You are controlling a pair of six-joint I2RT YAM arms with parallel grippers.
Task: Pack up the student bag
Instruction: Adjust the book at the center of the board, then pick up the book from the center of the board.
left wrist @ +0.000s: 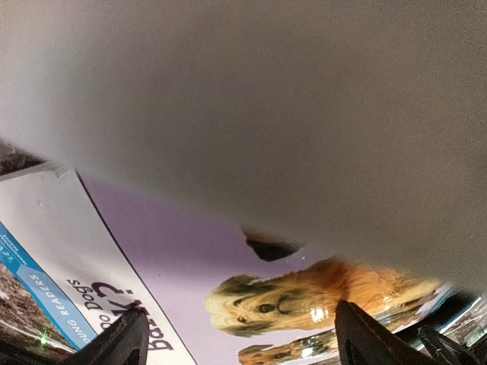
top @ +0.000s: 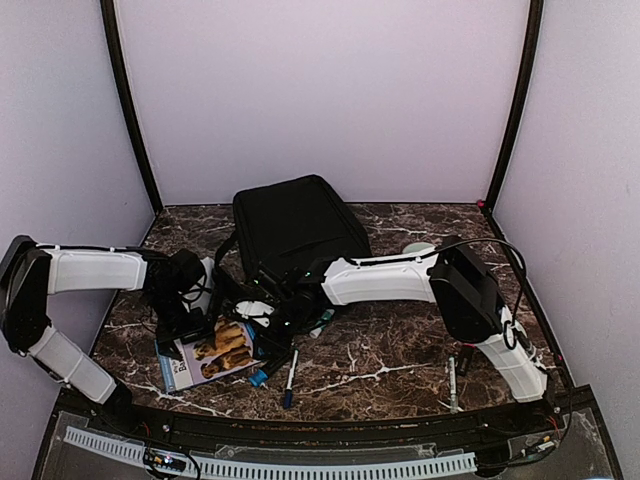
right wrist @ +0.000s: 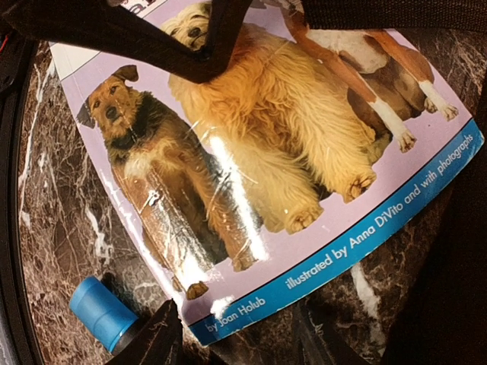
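Note:
The student bag (top: 292, 226), a large black backpack, lies at the back centre of the marble table with its straps trailing forward. A strap (right wrist: 179, 47) crosses the top of the right wrist view. In front of the bag lies a picture book with dogs on a lilac cover (top: 216, 349) (right wrist: 251, 152) (left wrist: 228, 296). My left gripper (top: 188, 325) (left wrist: 243, 338) hangs open just over the book, its fingers wide to either side of the dog's face. My right gripper (top: 282, 318) (right wrist: 240, 342) is open at the book's right edge, with the blue-banded corner between its fingers.
A blue-capped marker (top: 290, 374) (right wrist: 101, 311) lies by the book's near corner. Another pen (top: 452, 381) rests at the front right. A pale round thing (top: 419, 248) sits behind the right arm. A blurred grey surface (left wrist: 289, 106) fills the upper left wrist view.

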